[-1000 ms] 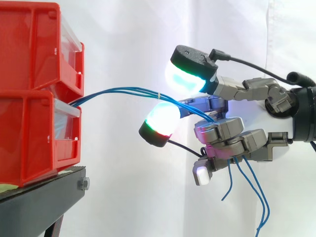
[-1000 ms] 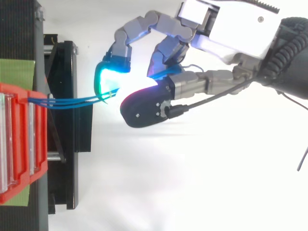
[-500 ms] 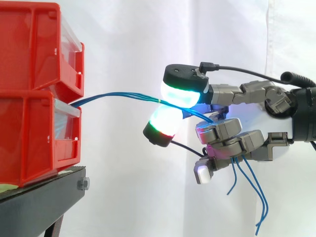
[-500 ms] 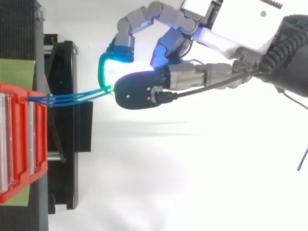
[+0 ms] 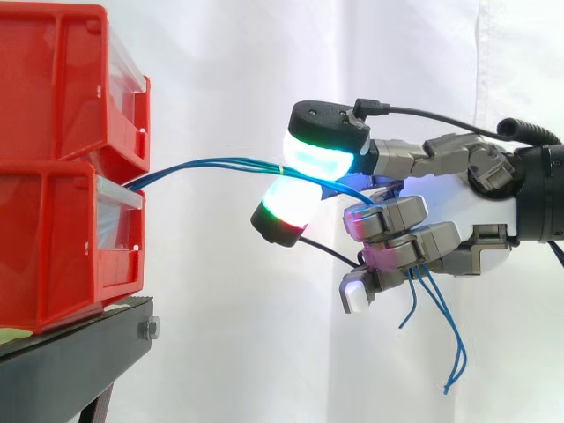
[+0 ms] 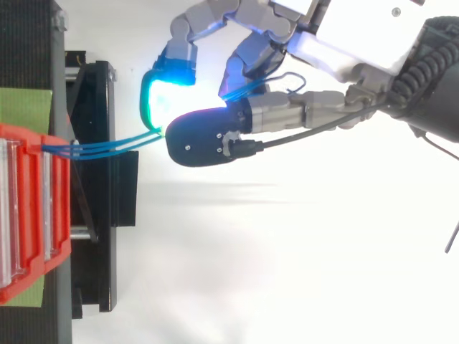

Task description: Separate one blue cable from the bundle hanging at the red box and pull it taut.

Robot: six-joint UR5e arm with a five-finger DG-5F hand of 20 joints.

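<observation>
Well, your hand [image 5: 458, 220] is pinched on the bundle [image 5: 211, 162]. It looks thin, limp and slick: grip one strand firmly, midway toward the box [image 5: 70, 220].

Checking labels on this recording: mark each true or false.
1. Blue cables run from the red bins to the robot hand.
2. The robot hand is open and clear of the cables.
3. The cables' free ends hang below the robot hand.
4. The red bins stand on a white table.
1. True: the blue cables run from between the stacked red bins across to the robot hand.
2. False: two glowing pads pinch the cables between them.
3. True: the free ends dangle loose under the curled fingers.
4. False: the bins stand on a black stand.
</observation>
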